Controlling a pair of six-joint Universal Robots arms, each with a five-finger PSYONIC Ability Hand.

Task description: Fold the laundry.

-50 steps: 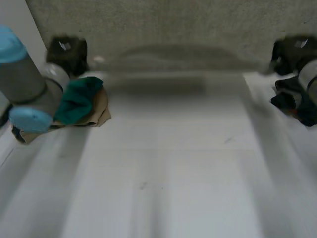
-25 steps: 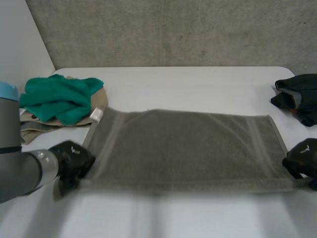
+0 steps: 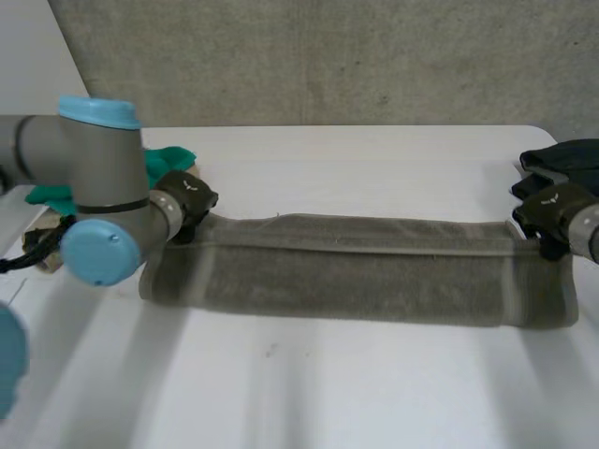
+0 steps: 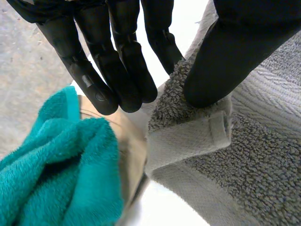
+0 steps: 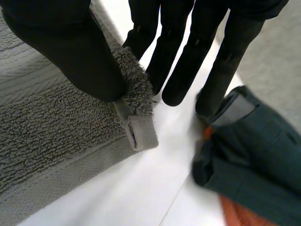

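A grey towel [image 3: 356,271] lies across the table as a long narrow band, folded in half lengthwise. My left hand [image 3: 187,198] is at its far left corner. In the left wrist view the thumb [image 4: 225,61] pinches that corner of the towel [image 4: 188,136] against the fingers [image 4: 117,70]. My right hand [image 3: 547,210] is at the far right corner. There the thumb [image 5: 70,47] clamps the doubled towel edge [image 5: 136,101] against a finger [image 5: 143,33].
A green towel [image 3: 168,159] on a tan cloth [image 4: 129,141] lies just beyond my left hand. A dark garment [image 3: 571,159] with an orange patch [image 5: 235,214] sits close to my right hand. My left arm [image 3: 94,196] reaches over the table's left side.
Half a second ago the towel lay spread flat with both hands at its near corners. Both hands have carried that near edge away to the far edge, halving the towel.
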